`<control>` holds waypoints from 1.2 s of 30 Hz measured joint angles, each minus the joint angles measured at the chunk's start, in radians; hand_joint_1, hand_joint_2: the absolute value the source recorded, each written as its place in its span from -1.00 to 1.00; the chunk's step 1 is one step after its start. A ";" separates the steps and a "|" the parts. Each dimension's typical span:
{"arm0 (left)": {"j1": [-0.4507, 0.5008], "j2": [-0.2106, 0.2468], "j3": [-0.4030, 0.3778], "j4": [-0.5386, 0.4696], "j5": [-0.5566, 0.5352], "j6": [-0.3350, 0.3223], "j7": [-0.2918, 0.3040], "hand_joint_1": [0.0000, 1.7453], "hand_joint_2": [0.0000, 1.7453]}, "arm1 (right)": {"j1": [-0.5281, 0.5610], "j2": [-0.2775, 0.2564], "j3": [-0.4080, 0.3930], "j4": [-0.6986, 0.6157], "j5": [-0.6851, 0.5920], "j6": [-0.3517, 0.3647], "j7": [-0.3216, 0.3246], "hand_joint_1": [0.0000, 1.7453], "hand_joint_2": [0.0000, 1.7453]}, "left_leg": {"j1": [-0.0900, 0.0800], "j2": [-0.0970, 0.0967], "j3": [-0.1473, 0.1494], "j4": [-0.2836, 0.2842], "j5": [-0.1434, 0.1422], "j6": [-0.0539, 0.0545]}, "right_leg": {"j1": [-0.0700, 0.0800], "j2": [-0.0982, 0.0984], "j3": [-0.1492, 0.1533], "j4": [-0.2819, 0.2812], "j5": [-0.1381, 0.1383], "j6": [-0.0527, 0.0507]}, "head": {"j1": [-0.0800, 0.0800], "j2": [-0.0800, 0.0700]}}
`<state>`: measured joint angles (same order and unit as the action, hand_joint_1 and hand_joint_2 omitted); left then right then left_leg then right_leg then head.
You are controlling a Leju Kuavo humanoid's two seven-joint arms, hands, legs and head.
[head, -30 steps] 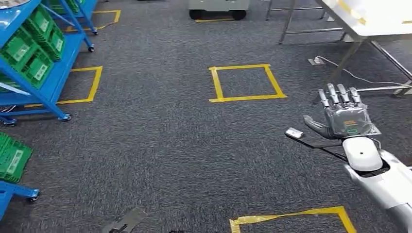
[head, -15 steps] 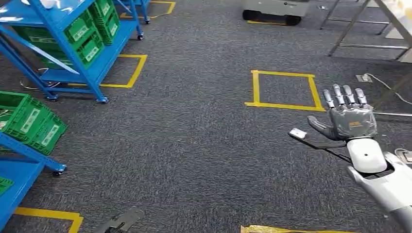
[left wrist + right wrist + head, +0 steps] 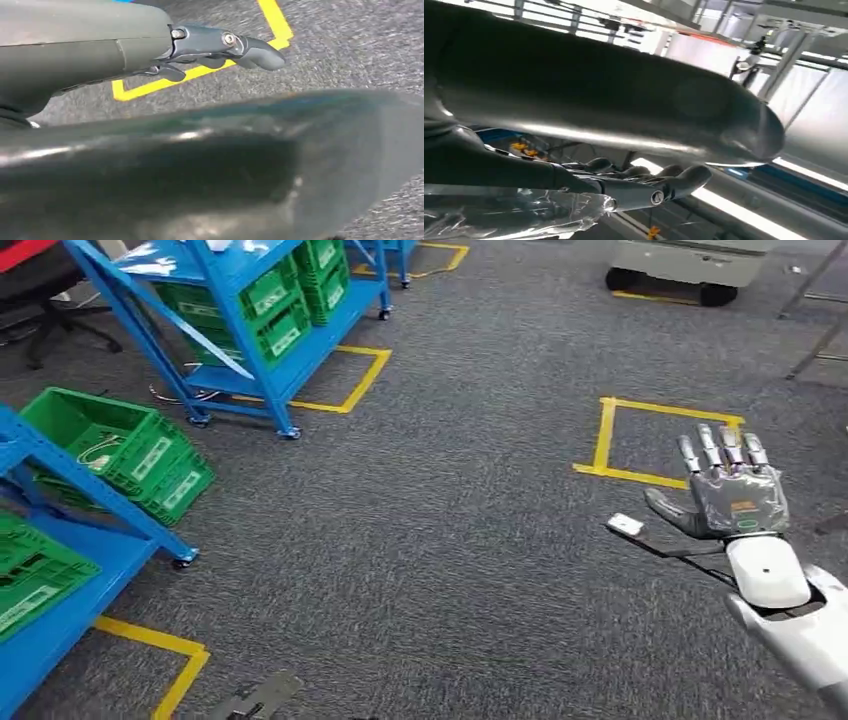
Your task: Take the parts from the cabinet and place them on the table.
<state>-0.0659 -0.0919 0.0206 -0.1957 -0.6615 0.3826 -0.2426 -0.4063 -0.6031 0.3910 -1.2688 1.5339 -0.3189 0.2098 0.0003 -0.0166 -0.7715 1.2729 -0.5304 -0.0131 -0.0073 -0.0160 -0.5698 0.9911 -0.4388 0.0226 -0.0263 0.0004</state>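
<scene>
Bag around right hand (image 3: 735, 490), open and empty; left hand (image 3: 220, 47) state unclear.

Yellow tape squares (image 3: 660, 443) mark grey carpet (image 3: 430, 540); wheeled cart (image 3: 690, 265) beyond.

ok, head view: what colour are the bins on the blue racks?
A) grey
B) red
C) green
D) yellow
C: the bins on the blue rack are green, as is the bin on the nearer rack at the left edge.
</scene>
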 joint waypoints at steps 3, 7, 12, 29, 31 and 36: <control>0.003 -0.003 0.000 0.000 0.000 0.000 0.000 -1.00 -1.00 | 0.012 0.000 -0.001 -0.002 -0.001 0.000 0.000 -1.00 -1.00 | 0.003 0.005 0.019 -0.033 0.051 -0.006 | -0.001 -0.043 0.002 0.000 -0.003 0.002 | 0.000 0.000; -0.003 -0.006 0.000 0.000 0.000 0.001 0.000 -1.00 -1.00 | 0.011 -0.006 -0.010 -0.008 -0.002 -0.001 0.000 -1.00 -1.00 | -0.005 0.090 0.153 -0.278 0.121 0.005 | 0.012 -0.084 0.003 0.016 -0.018 0.021 | -0.002 0.000; 0.002 -0.005 0.001 0.000 0.000 0.002 0.000 -1.00 -1.00 | 0.012 -0.011 -0.014 -0.013 -0.003 -0.003 -0.001 -1.00 -1.00 | 0.002 0.029 0.149 -0.273 0.125 0.035 | -0.002 -0.045 -0.003 0.044 -0.051 0.046 | 0.008 0.000; -0.002 -0.009 0.002 0.000 -0.009 0.005 0.000 -1.00 -1.00 | 0.041 -0.029 -0.035 -0.030 -0.007 -0.002 -0.005 -1.00 -1.00 | 0.000 -0.016 0.064 -0.122 0.039 -0.004 | -0.004 0.017 -0.009 0.011 -0.002 0.004 | 0.002 0.000; -0.002 -0.009 0.002 0.000 -0.009 0.004 0.000 -1.00 -1.00 | 0.042 -0.029 -0.036 -0.030 -0.008 -0.001 -0.008 -1.00 -1.00 | 0.000 0.001 -0.003 0.021 -0.013 -0.007 | -0.001 -0.012 -0.009 0.012 -0.005 0.001 | 0.002 0.000; -0.003 -0.010 0.002 0.000 -0.009 0.004 0.001 -1.00 -1.00 | 0.039 -0.029 -0.036 -0.030 -0.007 0.002 -0.015 -1.00 -1.00 | -0.005 0.086 0.149 -0.245 0.129 0.000 | 0.002 -0.075 0.001 0.013 -0.010 0.009 | 0.001 0.000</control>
<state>-0.0691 -0.1015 0.0221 -0.1957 -0.6706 0.3868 -0.2415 -0.3672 -0.6317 0.3552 -1.2989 1.5267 -0.3174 0.1946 -0.0052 0.0691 -0.6229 1.0283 -0.4010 -0.0136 -0.0054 -0.0911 -0.5690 1.0037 -0.4488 0.0312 -0.0256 0.0004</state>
